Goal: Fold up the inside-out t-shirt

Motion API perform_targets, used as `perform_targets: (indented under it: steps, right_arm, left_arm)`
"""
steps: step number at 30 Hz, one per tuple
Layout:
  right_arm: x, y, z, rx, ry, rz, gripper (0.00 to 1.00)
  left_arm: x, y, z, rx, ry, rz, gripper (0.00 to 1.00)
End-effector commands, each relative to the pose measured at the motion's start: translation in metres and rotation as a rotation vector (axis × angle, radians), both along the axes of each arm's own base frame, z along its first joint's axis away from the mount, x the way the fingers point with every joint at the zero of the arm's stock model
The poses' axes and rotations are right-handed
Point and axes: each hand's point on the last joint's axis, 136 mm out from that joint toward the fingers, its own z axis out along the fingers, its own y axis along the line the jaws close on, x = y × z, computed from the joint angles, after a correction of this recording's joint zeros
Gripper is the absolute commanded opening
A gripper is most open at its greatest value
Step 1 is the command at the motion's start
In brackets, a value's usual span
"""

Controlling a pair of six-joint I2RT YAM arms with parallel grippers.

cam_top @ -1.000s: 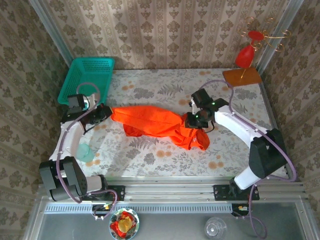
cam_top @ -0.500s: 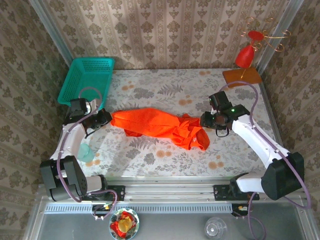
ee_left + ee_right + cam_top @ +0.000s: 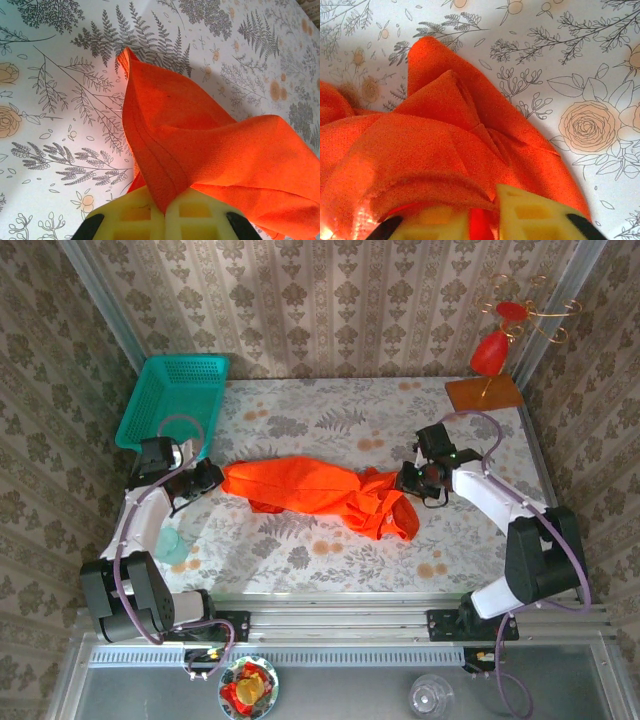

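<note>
The t-shirt [image 3: 320,490] lies roped across the table [image 3: 330,420]: left gripper [image 3: 164,210] clamped on its nine o'clock hem, right gripper [image 3: 482,210] pinching bunched layers at three o'clock. Pull apart now and that wad could twist tighter, or thin cloth could slip free.

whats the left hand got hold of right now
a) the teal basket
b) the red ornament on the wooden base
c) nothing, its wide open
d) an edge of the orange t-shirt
d: in the left wrist view the left hand is closed with a stitched hem of the t-shirt pinched between its yellow fingers.
</note>
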Motion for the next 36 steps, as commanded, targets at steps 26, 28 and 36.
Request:
perform_targets:
  steps: [26,28,36]
  right_arm:
    - [-0.063,-0.143,0.461,-0.485,-1.038,-0.375,0.00]
    - [-0.086,-0.151,0.482,-0.481,-1.115,-0.426,0.00]
    - [-0.147,-0.161,0.496,-0.427,-1.241,-0.483,0.00]
  left_arm:
    - [0.008,-0.011,0.399,-0.193,-0.916,-0.077,0.00]
    - [-0.010,-0.014,0.424,-0.202,-0.990,-0.093,0.00]
    - [-0.074,-0.022,0.441,-0.140,-1.090,-0.081,0.00]
